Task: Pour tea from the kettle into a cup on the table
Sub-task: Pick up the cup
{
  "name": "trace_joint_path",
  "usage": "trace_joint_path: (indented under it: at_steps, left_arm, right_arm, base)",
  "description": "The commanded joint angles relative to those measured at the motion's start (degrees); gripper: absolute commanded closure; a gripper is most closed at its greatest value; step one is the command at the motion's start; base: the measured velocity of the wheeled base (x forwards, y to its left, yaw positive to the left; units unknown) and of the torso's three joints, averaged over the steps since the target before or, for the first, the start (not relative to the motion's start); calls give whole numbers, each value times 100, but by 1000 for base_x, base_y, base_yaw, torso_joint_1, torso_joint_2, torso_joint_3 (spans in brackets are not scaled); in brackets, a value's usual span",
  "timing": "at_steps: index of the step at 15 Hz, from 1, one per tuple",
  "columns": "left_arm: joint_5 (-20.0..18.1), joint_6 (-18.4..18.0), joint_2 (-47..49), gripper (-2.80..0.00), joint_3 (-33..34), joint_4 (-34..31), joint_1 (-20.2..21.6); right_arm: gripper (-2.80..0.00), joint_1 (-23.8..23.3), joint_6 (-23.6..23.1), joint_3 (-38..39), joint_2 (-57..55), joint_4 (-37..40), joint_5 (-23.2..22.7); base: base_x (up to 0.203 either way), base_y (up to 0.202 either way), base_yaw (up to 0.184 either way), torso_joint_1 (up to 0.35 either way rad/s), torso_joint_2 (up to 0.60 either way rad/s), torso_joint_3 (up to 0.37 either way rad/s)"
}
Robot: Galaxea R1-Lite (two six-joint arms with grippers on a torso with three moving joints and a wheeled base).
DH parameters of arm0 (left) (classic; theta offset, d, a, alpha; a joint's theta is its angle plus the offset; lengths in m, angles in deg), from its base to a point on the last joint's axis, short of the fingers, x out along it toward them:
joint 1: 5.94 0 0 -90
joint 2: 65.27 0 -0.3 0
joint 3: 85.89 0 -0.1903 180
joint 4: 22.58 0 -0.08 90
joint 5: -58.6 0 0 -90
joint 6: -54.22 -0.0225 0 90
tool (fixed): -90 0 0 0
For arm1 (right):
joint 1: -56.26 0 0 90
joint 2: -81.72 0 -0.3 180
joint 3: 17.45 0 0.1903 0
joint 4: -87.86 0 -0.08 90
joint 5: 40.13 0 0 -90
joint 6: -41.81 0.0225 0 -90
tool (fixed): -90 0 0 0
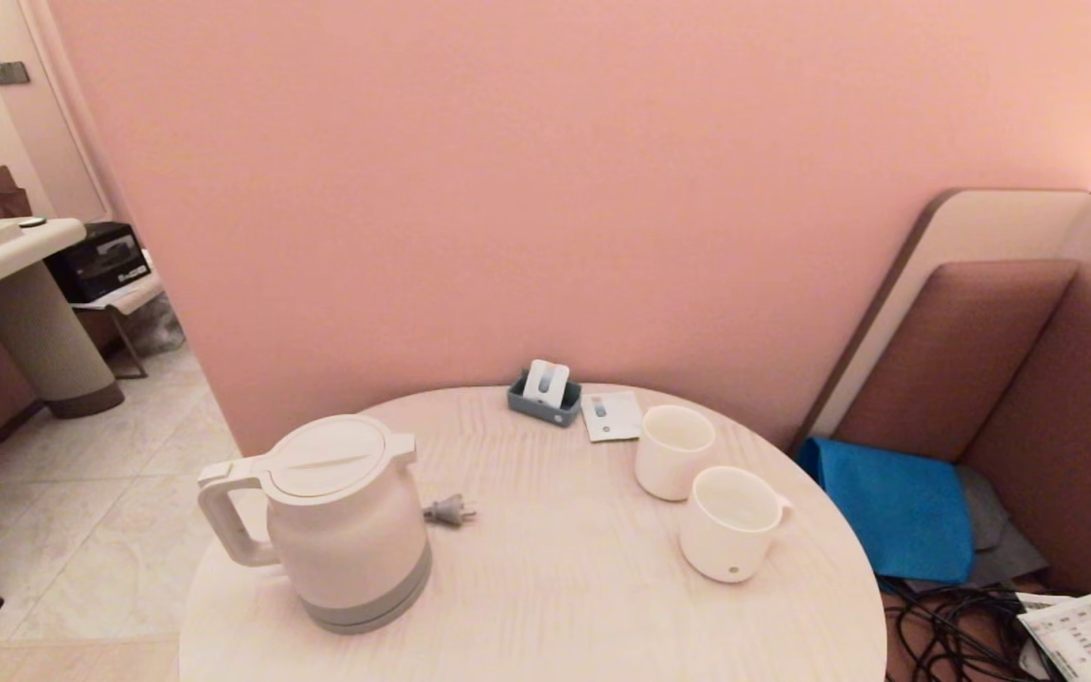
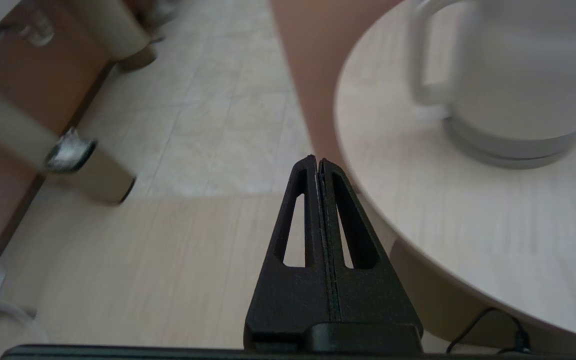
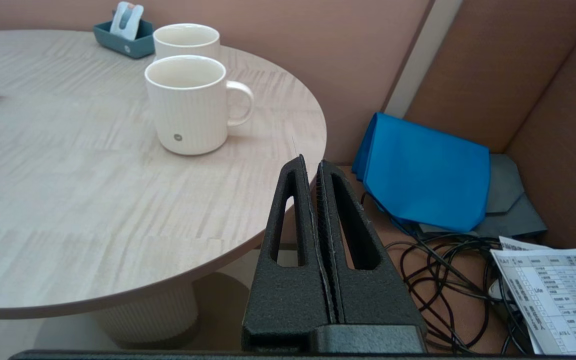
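The cream-white kettle (image 1: pixel 342 519) stands on the left of the round pale-wood table (image 1: pixel 545 587), its loop handle turned leftward; its body also shows in the upper right of the left wrist view (image 2: pixel 518 80). The ribbed white cup (image 1: pixel 730 523) with the grey dot sits at the table's right, handle turned right, and shows again as the nearer mug (image 3: pixel 190 104). My left gripper (image 2: pixel 317 162) is shut and empty, raised beside the table's left edge. Shut and empty too, the right gripper (image 3: pixel 310 164) hangs off the table's right edge. Neither arm shows in the head view.
A smooth white cup (image 1: pixel 673 451) stands just behind the ribbed one. A grey-blue holder (image 1: pixel 544 393), a card (image 1: pixel 610 415) and a loose plug (image 1: pixel 449 511) lie on the table. Beside it, a bench holds a blue cloth (image 1: pixel 896 507), cables (image 3: pixel 448 270) and a printed sheet (image 3: pixel 550 295).
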Motion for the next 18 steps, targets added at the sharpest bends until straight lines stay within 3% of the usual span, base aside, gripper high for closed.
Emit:
trace_joint_path:
  at_steps: [1,3,4,6,7,9,11,13,14,16,17,18]
  left_arm:
    - [77,156,-428,0,39,-42,76]
    - [40,322,-428,0,189,370,77]
    - [-214,315,-428,0,380,727,77]
    - [-1131,260,-428,0,609,1135,77]
    - [-1277,159,-428,0,673,1182,77]
    - [-1321,25,-428,0,951,1196,77]
    - [-1329,-502,-428,0,1352,1294,77]
    - [-1290,-746,-428,0,1456,1872,82]
    - [-1266,-754,-406,0,1396,2013,231]
    - [-1379,-948,-373,0,1255,2107,1001]
    - [-1571,-1116,-481,0,1245,2154,1172]
    - [-1608,-1028,-494,0,1374,2187,1185]
  right_arm:
    - [0,0,-3,1,2,3,-3]
    - [0,0,-3,1,2,3,-3]
    - [0,0,-3,1,2,3,-3]
    - [0,0,-3,1,2,3,-3]
    - [0,0,-3,1,2,3,-3]
    - [0,0,-3,1,2,3,-3]
    - [0,0,-3,1,2,3,-3]
    - [0,0,-3,1,2,3,-3]
    - [0,0,-3,1,2,3,-3]
    - [0,0,-3,1,2,3,-3]
    - [0,0,-3,1,2,3,-3]
    - [0,0,-3,1,2,3,-3]
  base:
    - [0,0,0,0,0,0]
    - [0,0,0,0,0,0]
    - [0,0,0,0,0,0]
    - [0,0,0,0,0,0]
    - [0,0,0,0,0,0]
    - [0,0,0,0,0,0]
    - [0,0,0,0,0,0]
    - [0,0,0,0,0,0]
    - [0,0,0,0,0,0]
    - [0,0,0,0,0,0]
    - [0,0,0,0,0,0]
    - [0,0,0,0,0,0]
